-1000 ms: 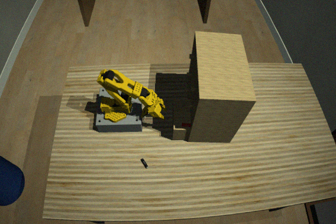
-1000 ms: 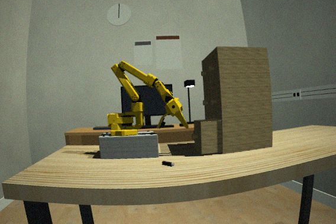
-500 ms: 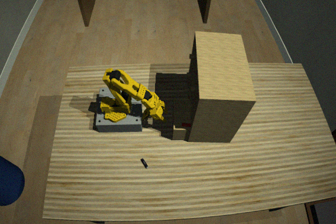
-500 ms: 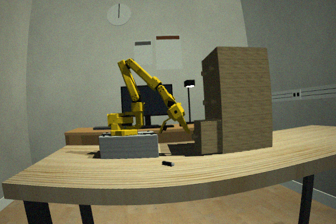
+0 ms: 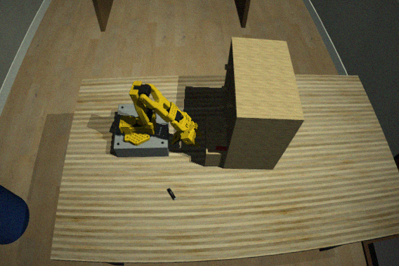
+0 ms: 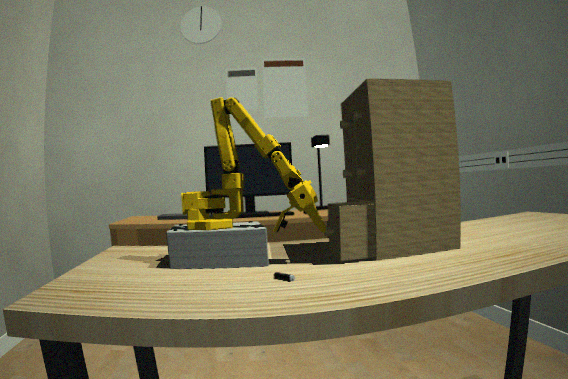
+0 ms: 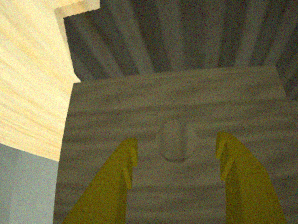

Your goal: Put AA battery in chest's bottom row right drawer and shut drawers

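Observation:
The AA battery [image 5: 171, 194] [image 6: 284, 277], small and dark with a pale end, lies on the table in front of the robot's base. The chest [image 5: 268, 79] [image 6: 415, 168] faces the robot. Its bottom-row right drawer [image 5: 213, 158] [image 6: 355, 233] [image 7: 95, 120] stands partly out; a red thing [image 5: 221, 148] shows inside it. My gripper [image 5: 187, 144] [image 6: 301, 232] [image 7: 177, 152] is open and empty, low before that drawer's front. In the wrist view its fingers appear either side of the round knob [image 7: 175, 140]. Whether a finger touches the drawer front cannot be told.
The grey robot base [image 5: 140, 151] [image 6: 217, 248] stands left of the chest on the striped table [image 5: 246, 213] [image 6: 200, 298]. The chest's shadow darkens the area before its drawers. Upper knobs [image 6: 344, 124] stick out of the chest's front.

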You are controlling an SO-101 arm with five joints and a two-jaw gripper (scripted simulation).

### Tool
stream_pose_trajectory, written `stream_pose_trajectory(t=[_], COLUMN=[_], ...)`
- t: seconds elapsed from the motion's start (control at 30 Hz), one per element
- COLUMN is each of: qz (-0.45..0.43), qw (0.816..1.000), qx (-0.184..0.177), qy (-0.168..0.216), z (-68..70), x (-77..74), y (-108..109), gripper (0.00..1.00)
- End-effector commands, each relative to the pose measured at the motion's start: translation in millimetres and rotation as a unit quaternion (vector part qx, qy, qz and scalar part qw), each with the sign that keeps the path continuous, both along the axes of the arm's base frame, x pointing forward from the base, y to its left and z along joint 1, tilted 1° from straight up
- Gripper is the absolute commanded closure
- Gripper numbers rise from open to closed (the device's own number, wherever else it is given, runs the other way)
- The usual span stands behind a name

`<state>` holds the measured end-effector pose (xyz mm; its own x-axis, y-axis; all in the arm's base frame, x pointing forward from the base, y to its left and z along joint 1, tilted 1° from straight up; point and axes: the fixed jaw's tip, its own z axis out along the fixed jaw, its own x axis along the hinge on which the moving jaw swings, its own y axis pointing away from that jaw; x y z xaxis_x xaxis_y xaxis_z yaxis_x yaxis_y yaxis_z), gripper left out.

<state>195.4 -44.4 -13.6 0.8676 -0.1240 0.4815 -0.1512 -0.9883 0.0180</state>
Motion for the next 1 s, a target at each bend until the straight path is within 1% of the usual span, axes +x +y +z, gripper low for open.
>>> stream_pose_trajectory(t=[0.0, 0.23, 0.27, 0.97], qz=[0.0, 0.0, 0.001, 0.001], qw=[1.0, 1.0, 1.0, 1.0], qx=[0.0, 0.0, 0.0, 0.0], qy=[-0.007, -0.007, -0.007, -0.007], z=[-0.8, -0.8, -3.9, -3.9], x=[5.3, 5.3, 6.7, 7.6], y=[-0.5, -0.5, -0.5, -0.6], gripper=[0.79, 0.79, 0.79, 0.79])
